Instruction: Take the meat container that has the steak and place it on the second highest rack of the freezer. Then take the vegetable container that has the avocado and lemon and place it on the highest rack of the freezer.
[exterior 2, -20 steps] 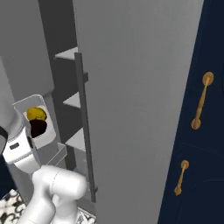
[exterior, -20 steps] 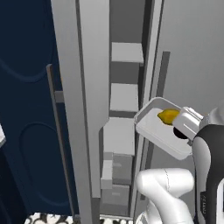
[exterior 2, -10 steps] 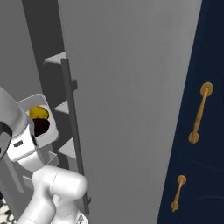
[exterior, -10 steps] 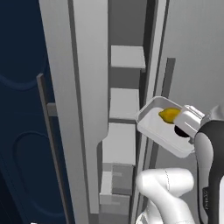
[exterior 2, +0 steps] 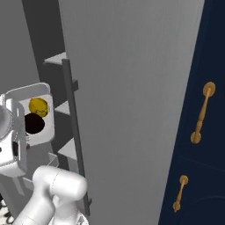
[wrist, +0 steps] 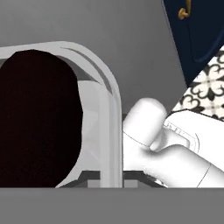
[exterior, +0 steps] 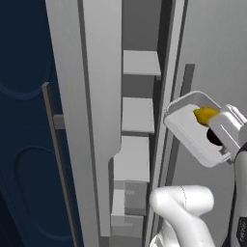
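So in your left base view you get the inside of the freezer (exterior: 137, 120): three flat light-grey shelf boards stacked one over another, with the highest rack (exterior: 140, 62) on top, the second highest rack (exterior: 137, 115) right under it, a third board lower down, and boxy grey drawers at the bottom. The right base view mostly gives you the freezer's flat grey door face with one long dark vertical bar handle (exterior 2: 74, 136), and just the edges of the shelves peeking out behind it. That side also shows you the navy cabinet (exterior 2: 206, 132) with two gold handles, which the left view doesn't.

The vegetable container (exterior: 193, 128) is a shallow white dish with rounded corners and a raised rim, held tilted up in the air just in front of the freezer opening, not on any rack. Inside it you can count two things: one bright yellow lemon (exterior: 206, 114) and one dark, nearly black avocado (exterior 2: 34, 124), sitting right next to each other. In the hand view the avocado is a big smooth black oval right against the rim.

Your jaws are clamped together on the container's edge, and the fingertips themselves show in the hand view, one on each side of the dish's wall. The hand view also catches a patch of black-and-white patterned floor tile (wrist: 205, 94).
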